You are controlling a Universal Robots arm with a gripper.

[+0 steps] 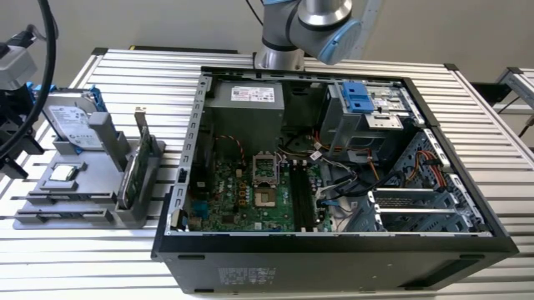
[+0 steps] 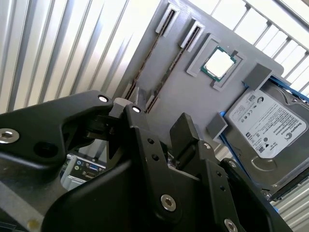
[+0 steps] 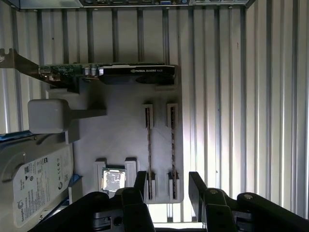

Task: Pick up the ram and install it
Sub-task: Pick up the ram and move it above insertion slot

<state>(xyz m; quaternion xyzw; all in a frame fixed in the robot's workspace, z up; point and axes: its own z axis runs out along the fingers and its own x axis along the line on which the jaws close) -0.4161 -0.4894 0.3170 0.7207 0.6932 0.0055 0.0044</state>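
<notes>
Aluminium slatted table (image 3: pixel 217 96) under grey holder (image 3: pixel 120 145) — end effector (image 3: pixel 168 186) spread wide, empty, near ram (image 3: pixel 172 145).

Wall (image 1: pixel 167 22): plain grey, behind the table's far edge.
Table (image 1: pixel 92 262): ribbed aluminium slats, brightly lit.
Side table (image 1: pixel 521 84): similar slats, far at the exterior view's right.

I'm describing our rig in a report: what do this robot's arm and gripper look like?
The arm is a smooth silver-grey metal tube with a light blue cap at its joint, rising from a round grey base. The gripper is matte black, and its fingers are angular, flat-sided links joined by small silver screws.
</notes>
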